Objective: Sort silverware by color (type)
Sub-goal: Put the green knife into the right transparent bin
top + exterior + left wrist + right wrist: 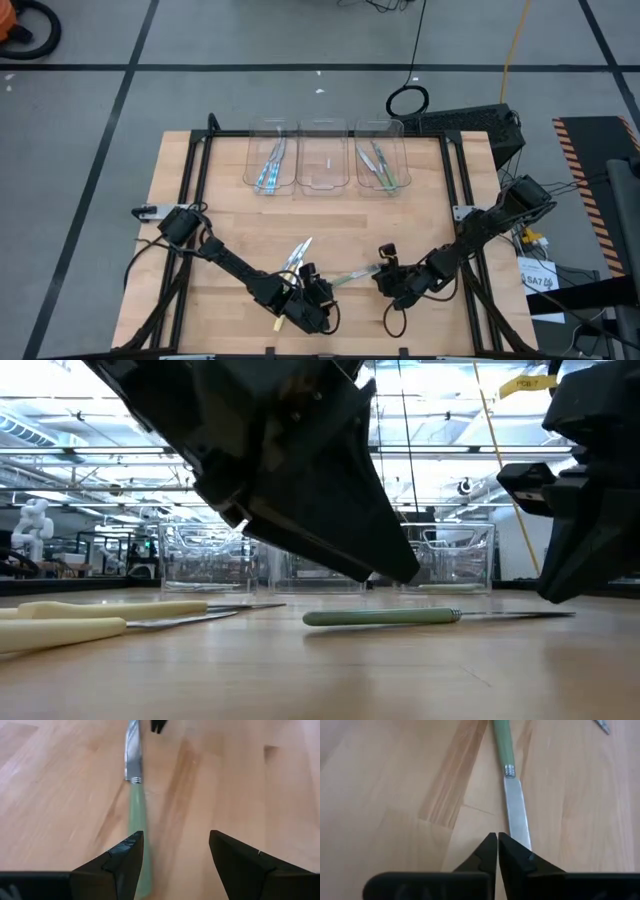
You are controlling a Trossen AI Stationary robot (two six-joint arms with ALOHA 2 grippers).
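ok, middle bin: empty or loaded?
Empty, as far as the high view shows: the middle bin holds no utensil, while the left bin and right bin each hold some.

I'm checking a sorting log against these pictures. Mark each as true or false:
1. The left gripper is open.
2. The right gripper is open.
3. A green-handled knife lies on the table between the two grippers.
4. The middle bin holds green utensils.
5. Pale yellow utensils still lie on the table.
1. True: the left gripper is open, beside the green-handled knife.
2. False: the right gripper is shut, its tips together by the knife's blade.
3. True.
4. False: the green utensils lie in the right bin; the middle bin looks nearly bare.
5. True: the pale yellow utensils lie on the table.
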